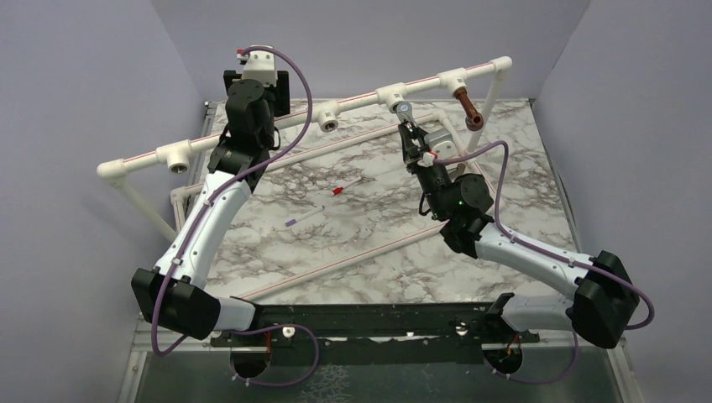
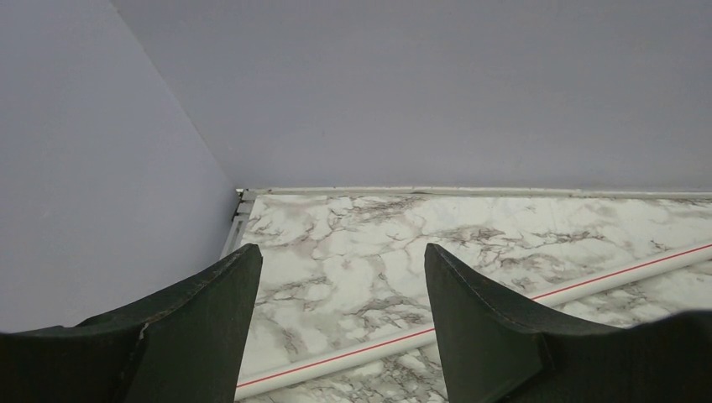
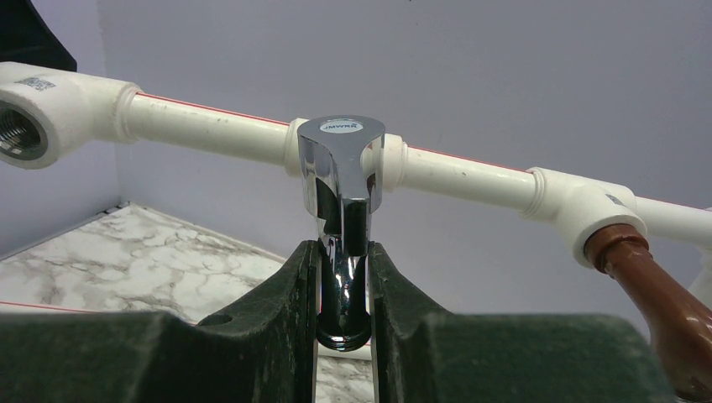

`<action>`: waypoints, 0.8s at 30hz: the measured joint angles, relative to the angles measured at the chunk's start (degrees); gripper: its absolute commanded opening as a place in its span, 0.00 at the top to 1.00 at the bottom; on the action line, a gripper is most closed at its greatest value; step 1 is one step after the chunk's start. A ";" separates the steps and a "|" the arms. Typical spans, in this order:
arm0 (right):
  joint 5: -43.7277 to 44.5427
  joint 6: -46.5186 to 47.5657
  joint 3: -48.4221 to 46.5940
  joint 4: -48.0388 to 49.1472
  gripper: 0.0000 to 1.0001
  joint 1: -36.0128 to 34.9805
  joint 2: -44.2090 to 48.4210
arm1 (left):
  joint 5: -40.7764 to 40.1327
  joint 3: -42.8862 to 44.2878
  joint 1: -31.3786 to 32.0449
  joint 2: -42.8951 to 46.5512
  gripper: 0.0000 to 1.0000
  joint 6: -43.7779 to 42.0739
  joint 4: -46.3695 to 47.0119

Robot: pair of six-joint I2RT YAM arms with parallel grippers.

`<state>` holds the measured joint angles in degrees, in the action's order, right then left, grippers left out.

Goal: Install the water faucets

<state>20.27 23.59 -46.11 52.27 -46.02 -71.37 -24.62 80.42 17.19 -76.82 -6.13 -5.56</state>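
Note:
The chrome faucet (image 3: 340,176) sits at a white tee socket on the raised pipe rail (image 3: 210,126), spout toward the camera. My right gripper (image 3: 344,277) is shut on its spout; from above it shows at the rail's right part, with the faucet (image 1: 403,108) at its tip. The reddish-brown faucet (image 1: 468,111) hangs from the tee to the right, also in the right wrist view (image 3: 663,294). My left gripper (image 2: 342,260) is open and empty over the back left table corner, seen from above behind the rail (image 1: 256,88).
Two empty tee sockets (image 1: 328,122) (image 1: 177,164) stay on the rail's left part. A red-tipped stick (image 1: 342,189) and a purple-tipped stick (image 1: 301,218) lie on the marble table (image 1: 369,252). Low white pipes (image 1: 353,260) cross the table; grey walls close three sides.

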 measured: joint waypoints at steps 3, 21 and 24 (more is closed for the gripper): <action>-0.02 0.00 0.00 0.00 0.99 0.00 0.00 | 0.04 0.00 0.00 0.00 0.27 0.09 0.00; -0.13 0.02 0.00 0.37 0.99 0.02 -0.20 | 0.81 0.00 -0.37 -0.02 0.27 0.46 0.04; -0.20 0.02 0.00 0.37 0.99 0.00 -0.20 | 0.83 0.00 -0.37 -0.02 0.27 0.52 0.04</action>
<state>20.08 23.62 -46.11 52.64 -46.02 -71.57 -23.79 80.42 16.82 -76.84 -5.61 -5.52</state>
